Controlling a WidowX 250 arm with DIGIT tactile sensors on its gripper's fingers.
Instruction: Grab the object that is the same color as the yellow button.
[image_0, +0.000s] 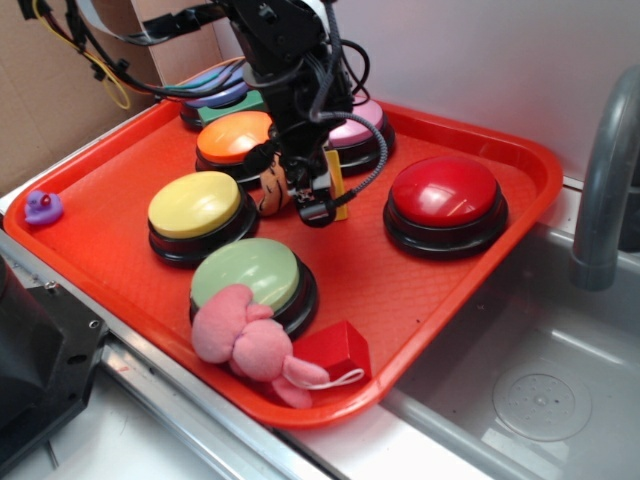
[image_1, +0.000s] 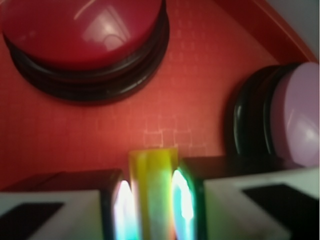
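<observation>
The yellow object (image_1: 152, 185) is a small flat-faced block held upright between my two fingers in the wrist view. In the exterior view the same yellow block (image_0: 338, 185) hangs just above the tray's middle, and my gripper (image_0: 322, 190) is shut on it. The yellow button (image_0: 196, 205), a round dome on a black base, sits to the left of the gripper. An orange striped plush (image_0: 272, 190) lies between that button and the gripper, partly hidden by the arm.
On the red tray (image_0: 440, 280) also stand a red button (image_0: 446, 200), pink button (image_0: 362, 130), orange button (image_0: 235, 138) and pale green button (image_0: 250, 275). A pink plush (image_0: 245, 340) and red block (image_0: 338, 350) lie at the front. A grey faucet (image_0: 605, 180) stands right.
</observation>
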